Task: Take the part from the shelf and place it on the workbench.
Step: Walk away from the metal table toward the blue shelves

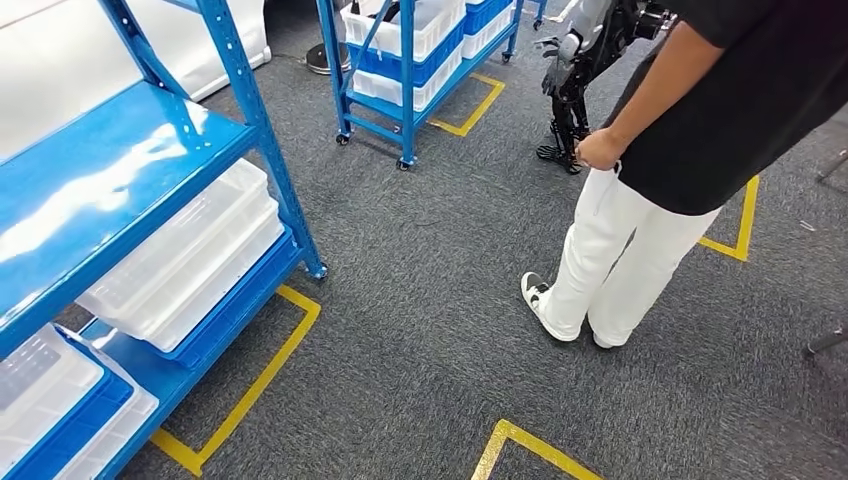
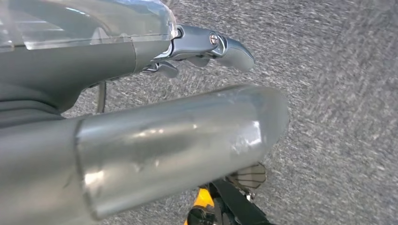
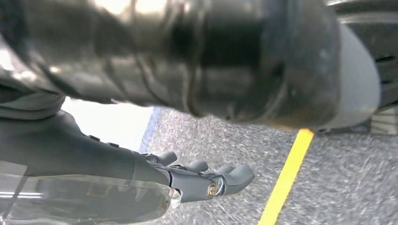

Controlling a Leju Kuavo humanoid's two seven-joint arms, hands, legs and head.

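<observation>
Head view: blue shelf (image 1: 150, 190) at left with white bins (image 1: 190, 260), person (image 1: 640, 200) standing on the carpet (image 1: 420, 330). Left robot hand (image 2: 202, 49) and right robot hand (image 3: 202, 180) hanging empty, fingers loosely apart. Part not identifiable; pickup and placement both apparently ahead

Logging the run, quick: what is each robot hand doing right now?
Left robot hand: open, holding nothing, hanging over grey carpet.
Right robot hand: open, holding nothing, above the carpet near a yellow floor line.
</observation>
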